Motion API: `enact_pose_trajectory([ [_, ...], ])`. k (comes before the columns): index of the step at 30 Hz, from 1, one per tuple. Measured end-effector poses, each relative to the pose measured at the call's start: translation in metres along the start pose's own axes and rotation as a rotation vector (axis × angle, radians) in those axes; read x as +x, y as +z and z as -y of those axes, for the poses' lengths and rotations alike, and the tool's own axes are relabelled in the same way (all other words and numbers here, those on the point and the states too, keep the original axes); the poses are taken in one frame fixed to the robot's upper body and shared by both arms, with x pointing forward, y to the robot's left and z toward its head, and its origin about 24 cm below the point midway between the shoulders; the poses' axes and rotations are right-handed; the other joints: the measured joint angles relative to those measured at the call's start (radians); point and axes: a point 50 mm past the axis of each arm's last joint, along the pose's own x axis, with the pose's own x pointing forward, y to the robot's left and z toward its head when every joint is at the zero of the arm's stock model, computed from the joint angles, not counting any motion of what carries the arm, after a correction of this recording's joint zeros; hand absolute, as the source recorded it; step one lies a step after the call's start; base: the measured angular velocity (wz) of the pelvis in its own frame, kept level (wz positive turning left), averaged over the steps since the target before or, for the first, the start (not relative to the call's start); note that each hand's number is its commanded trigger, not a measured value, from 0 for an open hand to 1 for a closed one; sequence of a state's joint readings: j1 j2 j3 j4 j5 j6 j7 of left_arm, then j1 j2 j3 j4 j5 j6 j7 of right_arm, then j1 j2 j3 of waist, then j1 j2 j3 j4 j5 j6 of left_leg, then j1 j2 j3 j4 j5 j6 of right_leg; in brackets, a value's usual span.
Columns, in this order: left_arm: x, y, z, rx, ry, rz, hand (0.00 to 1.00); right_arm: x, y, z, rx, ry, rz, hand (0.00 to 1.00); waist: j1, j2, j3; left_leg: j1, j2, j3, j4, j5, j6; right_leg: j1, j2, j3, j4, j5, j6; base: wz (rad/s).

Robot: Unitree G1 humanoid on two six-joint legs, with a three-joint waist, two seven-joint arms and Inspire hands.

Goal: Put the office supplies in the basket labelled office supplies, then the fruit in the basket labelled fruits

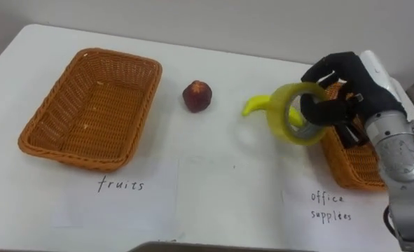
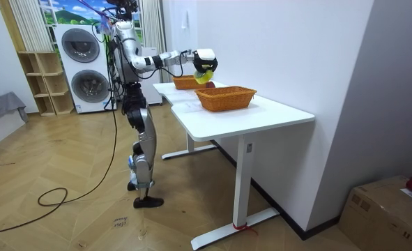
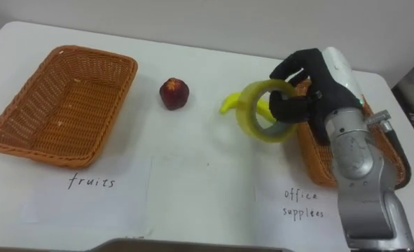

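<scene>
Clasping the yellow tape roll (image 1: 278, 115) firmly, the right hand (image 1: 347, 80) should carry it fully over the office supplies basket (image 1: 347, 169) rim before releasing.

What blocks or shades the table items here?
Left eye view: the right robot hand and its tape roll cover part of the banana and the office supplies basket. Right eye view: even light, only a faint shadow beside the red fruit.

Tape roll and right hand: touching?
Touching. In the left eye view the right hand is curled through the hole of the tape roll, gripping it.
</scene>
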State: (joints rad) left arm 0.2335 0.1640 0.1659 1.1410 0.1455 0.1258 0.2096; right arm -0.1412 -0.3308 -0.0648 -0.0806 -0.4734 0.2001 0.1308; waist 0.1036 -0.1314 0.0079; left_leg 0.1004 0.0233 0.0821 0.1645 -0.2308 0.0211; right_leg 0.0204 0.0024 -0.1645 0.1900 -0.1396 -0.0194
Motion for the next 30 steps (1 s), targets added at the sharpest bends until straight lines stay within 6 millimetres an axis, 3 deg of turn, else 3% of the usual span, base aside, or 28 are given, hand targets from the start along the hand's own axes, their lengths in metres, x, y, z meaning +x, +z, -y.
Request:
enact_pose_trajectory([
  [8,0.001,0.002,-0.003,-0.017,0.009,0.004,0.00,0.000,-0.005,0.011,-0.015,-0.062,-0.009,1.00,-0.026,0.004,-0.0041,-0.002,0.000,0.000,0.000,0.000,0.000,-0.003,-0.001,0.005,0.003,0.001,0.000,0.00],
  [13,0.001,0.004,-0.004,-0.025,0.014,0.013,0.00,0.000,-0.025,0.016,0.006,-0.085,-0.078,1.00,-0.026,-0.002,-0.0081,0.007,0.001,0.009,0.002,0.000,0.000,-0.001,0.000,0.019,0.007,0.001,0.000,-0.05],
  [19,0.001,0.003,-0.005,-0.023,0.014,0.011,0.00,0.000,-0.038,0.012,0.013,-0.069,-0.129,1.00,-0.047,0.001,-0.0056,0.014,0.004,0.021,0.000,0.000,0.000,-0.002,0.000,0.026,0.016,0.000,0.000,-0.06],
  [30,0.000,0.002,-0.007,-0.021,0.020,0.023,0.00,-0.002,-0.058,0.019,0.076,-0.108,-0.195,1.00,-0.052,-0.008,-0.0052,0.014,0.003,0.020,0.002,0.000,0.000,-0.001,0.000,0.022,0.017,0.002,-0.001,0.00],
])
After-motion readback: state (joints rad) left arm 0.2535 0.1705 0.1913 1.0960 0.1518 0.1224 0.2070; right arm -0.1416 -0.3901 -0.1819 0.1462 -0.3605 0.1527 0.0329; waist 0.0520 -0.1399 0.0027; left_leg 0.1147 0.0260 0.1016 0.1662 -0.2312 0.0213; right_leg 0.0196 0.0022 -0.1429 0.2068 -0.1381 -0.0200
